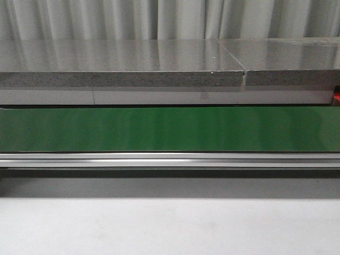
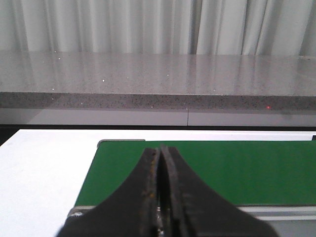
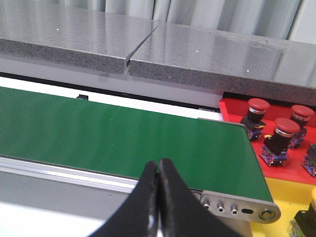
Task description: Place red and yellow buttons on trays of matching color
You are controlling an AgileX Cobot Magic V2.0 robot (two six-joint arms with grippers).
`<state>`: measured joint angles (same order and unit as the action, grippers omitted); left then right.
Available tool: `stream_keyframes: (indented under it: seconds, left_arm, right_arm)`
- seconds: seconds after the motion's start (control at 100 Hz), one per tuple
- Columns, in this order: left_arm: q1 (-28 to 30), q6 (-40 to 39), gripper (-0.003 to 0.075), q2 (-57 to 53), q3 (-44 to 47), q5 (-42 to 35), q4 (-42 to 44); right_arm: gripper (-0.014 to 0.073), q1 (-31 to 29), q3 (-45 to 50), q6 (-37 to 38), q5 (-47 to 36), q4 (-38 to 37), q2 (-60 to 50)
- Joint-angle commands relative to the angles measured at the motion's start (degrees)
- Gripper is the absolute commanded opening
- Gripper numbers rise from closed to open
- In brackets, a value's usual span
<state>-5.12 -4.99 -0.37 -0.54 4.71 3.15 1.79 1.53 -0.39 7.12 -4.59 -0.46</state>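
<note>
Both pincers were pinched shut with nothing in them, the left pincer (image 2: 160,197) and right pincer (image 3: 159,197) each hanging over the near edge of the green belt (image 1: 170,129). Four red buttons (image 3: 276,140) sat on the red tray (image 3: 232,116) beyond the belt's end from the right pincer, just behind the yellow tray (image 3: 286,197).

My fingers (image 3: 165,197) look like matt black plastic, mine on the left (image 2: 148,197) flecked with rust-coloured grit. The green belt (image 1: 170,129) has a smooth sheen, its rail (image 1: 170,160) brushed metal. The speckled stone counter (image 1: 122,56) gleams; the red buttons (image 3: 258,105) seem glossy plastic.
</note>
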Motion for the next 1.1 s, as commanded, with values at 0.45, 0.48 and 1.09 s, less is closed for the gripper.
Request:
stream_keyframes:
  seconds: [0.45, 0.48, 1.09]
  left_arm:
    - [0.1, -0.8, -0.0019, -2.2, 2.4, -6.9, 0.4]
    - [0.1, -0.8, -0.0019, -2.2, 2.4, -6.9, 0.4]
    - [0.1, -0.8, -0.0019, -2.2, 2.4, -6.9, 0.4]
  right_arm:
    - [-0.0068, -0.1, -0.6, -0.1, -4.7, -0.4, -1.0]
    - [-0.0068, -0.1, -0.6, -0.1, -4.7, -0.4, -1.0]
    - [-0.0068, -0.1, -0.6, -0.1, -4.7, -0.4, -1.0]
